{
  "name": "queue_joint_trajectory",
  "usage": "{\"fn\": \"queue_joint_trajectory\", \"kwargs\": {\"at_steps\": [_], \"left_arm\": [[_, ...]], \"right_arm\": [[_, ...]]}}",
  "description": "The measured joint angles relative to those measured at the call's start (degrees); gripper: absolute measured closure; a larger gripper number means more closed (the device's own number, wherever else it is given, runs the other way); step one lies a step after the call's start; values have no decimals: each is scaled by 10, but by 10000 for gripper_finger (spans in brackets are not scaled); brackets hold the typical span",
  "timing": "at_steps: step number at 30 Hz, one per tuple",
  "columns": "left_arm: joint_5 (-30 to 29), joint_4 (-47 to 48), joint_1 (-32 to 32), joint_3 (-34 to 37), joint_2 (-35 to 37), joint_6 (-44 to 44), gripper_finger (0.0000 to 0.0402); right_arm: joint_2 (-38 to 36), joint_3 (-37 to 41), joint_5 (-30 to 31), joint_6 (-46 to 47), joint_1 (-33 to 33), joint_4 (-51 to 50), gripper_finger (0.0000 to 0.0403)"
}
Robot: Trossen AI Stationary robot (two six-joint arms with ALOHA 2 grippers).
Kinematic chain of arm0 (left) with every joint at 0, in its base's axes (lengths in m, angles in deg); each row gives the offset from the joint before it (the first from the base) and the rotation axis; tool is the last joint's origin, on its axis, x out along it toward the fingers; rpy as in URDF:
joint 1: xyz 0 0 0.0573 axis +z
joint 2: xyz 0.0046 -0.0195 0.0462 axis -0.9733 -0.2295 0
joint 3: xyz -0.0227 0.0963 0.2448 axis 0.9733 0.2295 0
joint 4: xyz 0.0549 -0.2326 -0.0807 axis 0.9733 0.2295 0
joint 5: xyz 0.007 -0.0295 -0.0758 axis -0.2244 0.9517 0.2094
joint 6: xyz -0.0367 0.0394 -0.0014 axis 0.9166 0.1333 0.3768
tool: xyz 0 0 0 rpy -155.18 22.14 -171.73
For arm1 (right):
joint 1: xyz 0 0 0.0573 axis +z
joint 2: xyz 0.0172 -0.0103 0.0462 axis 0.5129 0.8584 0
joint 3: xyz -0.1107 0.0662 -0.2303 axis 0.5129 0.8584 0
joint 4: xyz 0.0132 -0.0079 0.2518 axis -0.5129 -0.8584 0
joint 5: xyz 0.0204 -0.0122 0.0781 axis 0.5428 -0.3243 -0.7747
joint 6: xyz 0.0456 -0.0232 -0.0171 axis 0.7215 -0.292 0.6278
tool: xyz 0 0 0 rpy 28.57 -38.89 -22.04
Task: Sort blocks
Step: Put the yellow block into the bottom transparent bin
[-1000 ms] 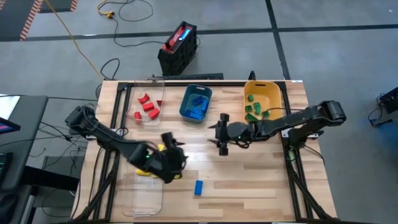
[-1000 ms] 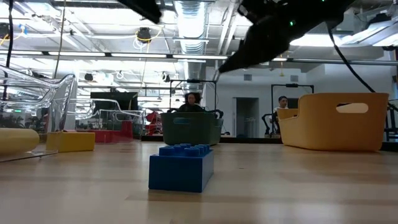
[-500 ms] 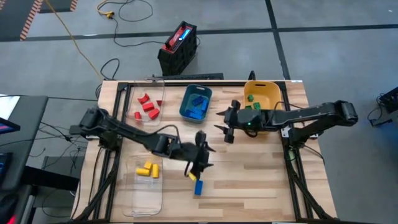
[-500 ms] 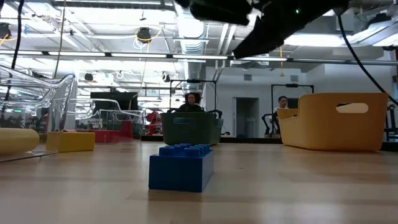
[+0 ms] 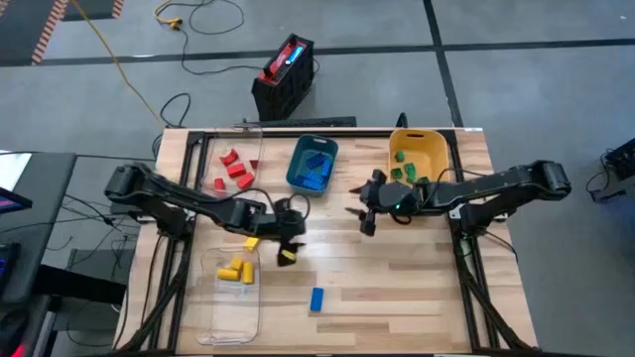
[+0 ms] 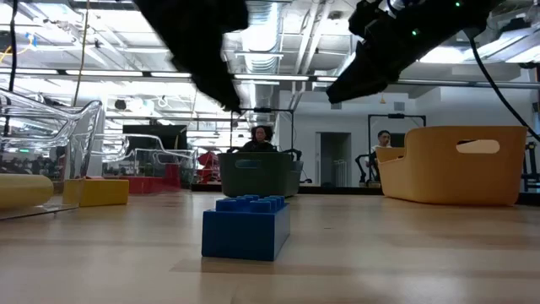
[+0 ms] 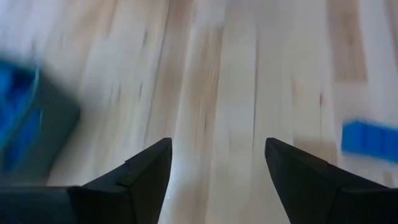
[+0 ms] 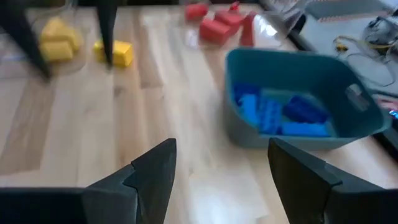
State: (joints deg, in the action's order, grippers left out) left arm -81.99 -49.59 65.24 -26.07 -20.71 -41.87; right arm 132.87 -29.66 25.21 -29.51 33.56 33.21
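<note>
One blue block [image 5: 317,298] [image 6: 246,226] lies flat on the table near its front edge. A yellow block [image 5: 251,241] [image 8: 118,53] lies loose left of centre. My left gripper [image 5: 294,230] [image 7: 217,146] hangs open over the table's middle, slanting down, with only bare wood between its fingers. It is far of the blue block [image 7: 370,137]. My right gripper [image 5: 357,213] [image 8: 221,146] is open and empty above the table, right of the teal bin [image 5: 313,164] [image 8: 298,106].
The teal bin holds blue blocks. A yellow bin [image 5: 417,159] at the far right holds green blocks. Red blocks [image 5: 235,169] lie in a clear tray at the far left. Yellow blocks [image 5: 231,270] lie in a clear tray [image 5: 228,307] at the near left. Bare wood lies right of the blue block.
My left gripper has left the near-left tray and swung toward the table's right, passing close over the blue block. It then drew back toward the far side and turned about, staying open. My right gripper has shifted slightly and rolled. No block has moved.
</note>
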Motion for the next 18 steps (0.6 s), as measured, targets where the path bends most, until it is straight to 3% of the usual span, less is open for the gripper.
{"fn": "queue_joint_trajectory", "kwargs": {"at_steps": [5,9,15,18], "left_arm": [[-7,100,0,0,48,116,150],[1,178,40,-15,63,191,150],[118,291,120,-25,16,249,150],[140,337,134,-24,-7,260,150]], "right_arm": [[40,0,57,12,32,14,138],[69,0,75,-4,41,60,138],[98,0,73,-30,39,75,138],[97,0,73,-45,32,77,138]]}}
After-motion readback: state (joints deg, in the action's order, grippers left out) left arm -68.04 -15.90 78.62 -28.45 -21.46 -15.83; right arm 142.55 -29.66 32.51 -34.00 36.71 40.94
